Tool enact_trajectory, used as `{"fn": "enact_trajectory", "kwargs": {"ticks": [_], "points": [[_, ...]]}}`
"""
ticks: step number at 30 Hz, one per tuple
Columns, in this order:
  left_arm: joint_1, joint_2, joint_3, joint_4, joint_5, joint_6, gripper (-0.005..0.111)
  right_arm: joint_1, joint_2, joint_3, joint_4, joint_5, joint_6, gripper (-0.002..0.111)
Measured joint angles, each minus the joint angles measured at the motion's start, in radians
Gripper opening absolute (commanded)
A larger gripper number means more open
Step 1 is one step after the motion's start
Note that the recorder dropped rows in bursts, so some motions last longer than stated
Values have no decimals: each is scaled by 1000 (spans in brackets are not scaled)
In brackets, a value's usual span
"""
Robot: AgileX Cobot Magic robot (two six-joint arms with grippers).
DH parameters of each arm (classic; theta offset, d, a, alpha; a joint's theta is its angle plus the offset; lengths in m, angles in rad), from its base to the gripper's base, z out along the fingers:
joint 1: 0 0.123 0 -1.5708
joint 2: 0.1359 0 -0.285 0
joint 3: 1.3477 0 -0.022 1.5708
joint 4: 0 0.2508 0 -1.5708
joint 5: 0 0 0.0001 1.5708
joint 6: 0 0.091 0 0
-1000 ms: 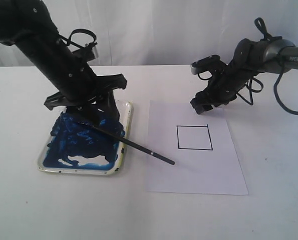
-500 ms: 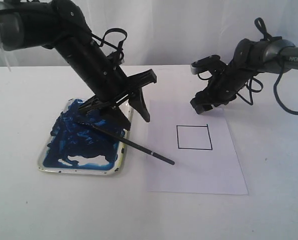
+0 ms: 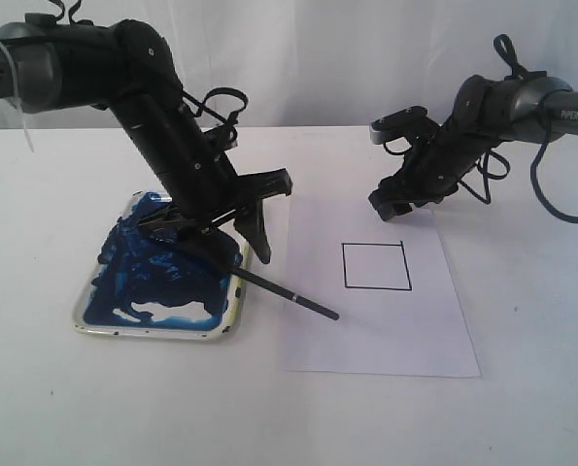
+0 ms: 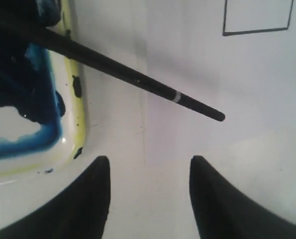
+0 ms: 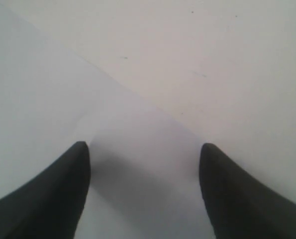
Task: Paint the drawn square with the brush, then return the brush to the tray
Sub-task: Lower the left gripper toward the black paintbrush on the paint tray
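Left claw (image 3: 222, 238) hides the brush (image 3: 289, 294) tip over the tray (image 3: 153, 330).

the brush (image 3: 269, 286) lies slanted, its tip in the tray (image 3: 153, 332) and its handle poking out over the rim onto the paper sheet (image 3: 366, 340). the left gripper (image 4: 148, 159) hangs partly open near the handle, and nothing sits between them. the drawn square (image 3: 376, 267) has nothing on it. the right gripper (image 5: 144, 145) hangs open over the paper's far corner, just beside the square.
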Motion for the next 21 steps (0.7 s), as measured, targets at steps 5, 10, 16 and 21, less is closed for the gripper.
{"fn": "enact_trajectory", "kwargs": {"ticks": [5,10,16,21], "points": [[-16,0,2,-29,-42,-159,54,0,0,0,0,0,0,60],[-97,0,2,-31,-119,-202,54,0,0,0,0,2,0,60],[-74,0,2,19,-135,-345,54,0,2,-5,0,2,0,60],[-72,4,2,58,-126,-371,54,0,2,-5,0,2,0,60]]}}
